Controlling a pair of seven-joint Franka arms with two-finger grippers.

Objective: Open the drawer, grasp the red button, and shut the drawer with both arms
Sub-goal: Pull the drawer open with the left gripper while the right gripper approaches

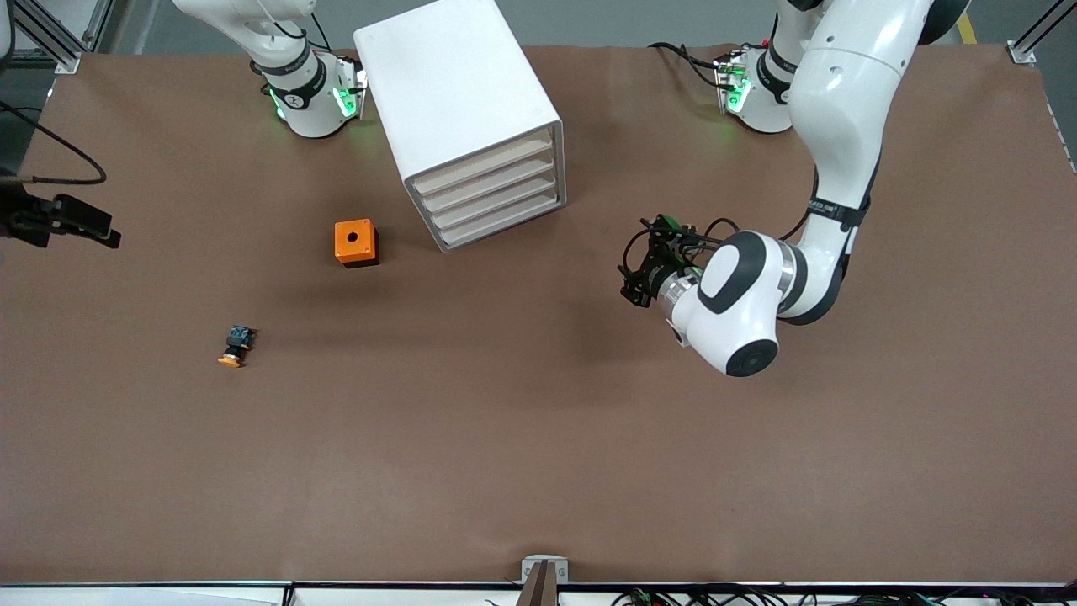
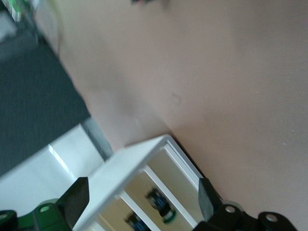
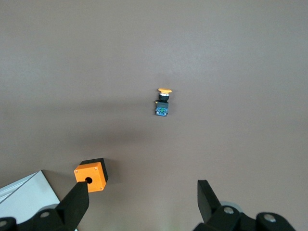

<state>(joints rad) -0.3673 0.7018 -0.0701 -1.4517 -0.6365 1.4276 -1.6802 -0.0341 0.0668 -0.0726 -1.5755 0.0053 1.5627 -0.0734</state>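
The first job is to open a drawer, and no drawer is open yet. The white cabinet (image 1: 458,101) stands on the desk (image 1: 538,471) with all four drawers (image 1: 492,198) pushed in.

The left end effector (image 1: 639,273) hangs some way above the desk, in front of the drawers, with its fingers (image 2: 79,196) spread wide and holding nothing. It should line up with one drawer, catch its front edge, and pull straight out, not sideways, so the cabinet does not slide or tip.

The right end effector (image 3: 142,198) waits up high over the right arm's end of the desk, also wide open and empty. It could help by holding the cabinet still.

The red button is not out on the desk, so I think it is in a drawer. The left wrist view shows two small dark things (image 2: 159,203) inside the cabinet. One has a bit of blue. I cannot tell if either has a red cap.

The yellow-capped button (image 1: 236,346) and the orange box (image 1: 355,242) lie out on the desk. Leave them alone.
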